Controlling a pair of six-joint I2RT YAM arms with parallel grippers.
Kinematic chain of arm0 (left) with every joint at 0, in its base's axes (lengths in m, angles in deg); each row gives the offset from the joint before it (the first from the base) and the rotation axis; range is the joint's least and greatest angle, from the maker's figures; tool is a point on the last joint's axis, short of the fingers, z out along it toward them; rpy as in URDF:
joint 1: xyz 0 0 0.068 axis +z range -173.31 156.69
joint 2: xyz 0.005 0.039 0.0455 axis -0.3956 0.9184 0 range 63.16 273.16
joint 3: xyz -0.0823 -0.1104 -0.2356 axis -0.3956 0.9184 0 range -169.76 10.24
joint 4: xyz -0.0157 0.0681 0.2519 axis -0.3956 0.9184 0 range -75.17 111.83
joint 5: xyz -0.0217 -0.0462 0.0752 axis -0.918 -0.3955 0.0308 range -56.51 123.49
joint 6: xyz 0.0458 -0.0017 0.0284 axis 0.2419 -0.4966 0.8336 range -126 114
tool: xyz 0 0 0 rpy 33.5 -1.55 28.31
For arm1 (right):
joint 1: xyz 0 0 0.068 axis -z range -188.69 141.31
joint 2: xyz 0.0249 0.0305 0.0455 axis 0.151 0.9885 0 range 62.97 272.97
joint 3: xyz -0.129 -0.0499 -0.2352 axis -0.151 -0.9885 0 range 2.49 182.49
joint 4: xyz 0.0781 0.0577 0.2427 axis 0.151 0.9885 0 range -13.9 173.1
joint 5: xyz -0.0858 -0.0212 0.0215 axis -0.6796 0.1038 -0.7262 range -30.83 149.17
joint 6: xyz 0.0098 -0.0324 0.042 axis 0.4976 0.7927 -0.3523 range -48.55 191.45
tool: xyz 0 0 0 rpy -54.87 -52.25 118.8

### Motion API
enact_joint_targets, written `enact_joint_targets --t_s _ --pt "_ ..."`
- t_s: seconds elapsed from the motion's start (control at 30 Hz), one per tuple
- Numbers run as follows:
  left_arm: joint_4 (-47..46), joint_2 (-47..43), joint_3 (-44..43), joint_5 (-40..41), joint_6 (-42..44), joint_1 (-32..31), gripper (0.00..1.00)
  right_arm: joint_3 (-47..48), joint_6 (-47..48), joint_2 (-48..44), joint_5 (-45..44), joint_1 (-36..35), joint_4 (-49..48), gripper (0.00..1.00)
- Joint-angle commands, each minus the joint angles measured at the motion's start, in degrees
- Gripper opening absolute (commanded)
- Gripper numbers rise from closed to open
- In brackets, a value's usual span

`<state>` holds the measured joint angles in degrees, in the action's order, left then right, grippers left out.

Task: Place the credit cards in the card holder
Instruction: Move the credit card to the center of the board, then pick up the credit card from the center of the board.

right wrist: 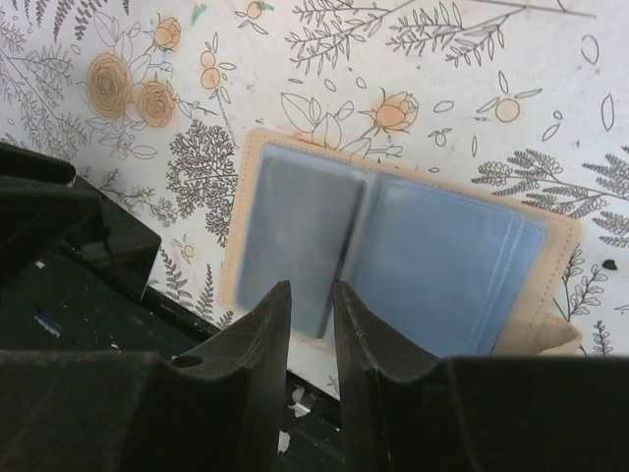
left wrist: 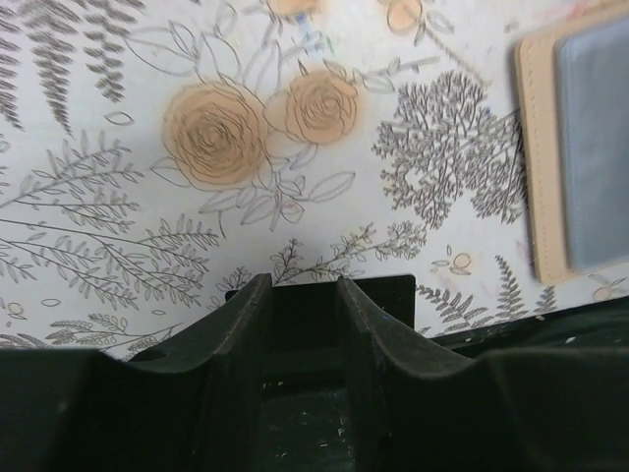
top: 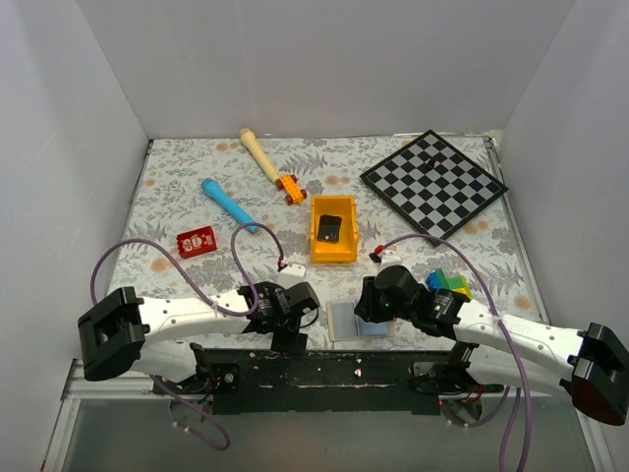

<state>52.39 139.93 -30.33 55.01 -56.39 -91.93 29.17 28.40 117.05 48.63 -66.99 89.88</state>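
Note:
The tan card holder (top: 346, 321) lies open on the table near the front edge, its pale blue-grey pockets facing up (right wrist: 432, 275); its left edge shows in the left wrist view (left wrist: 539, 147). A red card (top: 197, 241) with white markings lies far left of it. A black flat card-like rectangle (left wrist: 393, 295) lies just past my left gripper's (left wrist: 303, 280) tips, wider than the jaws and not between them; it also shows in the right wrist view (right wrist: 113, 251). My left gripper (top: 293, 313) is open. My right gripper (right wrist: 313, 287) hovers over the holder's fold, jaws slightly apart and empty.
A yellow-orange bin (top: 316, 246) behind the holder holds a dark flat object (top: 329, 228). A chessboard (top: 433, 182) lies back right. A blue cylinder (top: 228, 205), a wooden stick (top: 258, 152), a toy car (top: 290, 187) and coloured blocks (top: 448, 283) lie around. White walls enclose the table.

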Motion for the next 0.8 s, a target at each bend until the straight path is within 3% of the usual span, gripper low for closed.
enact_joint_targets --t_s 0.0,0.2,0.33,0.37,0.43,0.47,0.77 --pt "-0.55 -6.36 -0.91 0.99 0.90 5.59 0.33 5.13 4.46 1.37 -0.62 -0.41 1.33 0.34" --pt "-3.37 -15.06 3.04 -3.14 3.72 15.52 0.36 8.39 10.68 3.92 2.62 -3.04 -1.38 0.40" --pt "-6.26 -19.46 5.50 -10.33 4.86 23.42 0.41 13.47 18.51 9.79 4.75 -8.39 -0.95 0.51" --pt "-7.23 -20.25 6.29 -12.10 4.86 25.71 0.42 15.23 19.74 11.64 4.57 -10.41 -0.25 0.56" --pt "-9.25 -21.66 7.79 -15.61 4.86 29.32 0.45 18.48 22.21 15.77 3.00 -14.27 0.72 0.83" --pt "-10.22 -22.27 8.49 -17.54 4.69 31.16 0.48 20.15 23.35 17.53 1.94 -16.30 1.07 0.88" --pt "-13.92 -25.18 11.13 -30.47 6.97 46.37 0.62 32.73 31.17 36.86 -2.98 -29.14 3.18 0.91"
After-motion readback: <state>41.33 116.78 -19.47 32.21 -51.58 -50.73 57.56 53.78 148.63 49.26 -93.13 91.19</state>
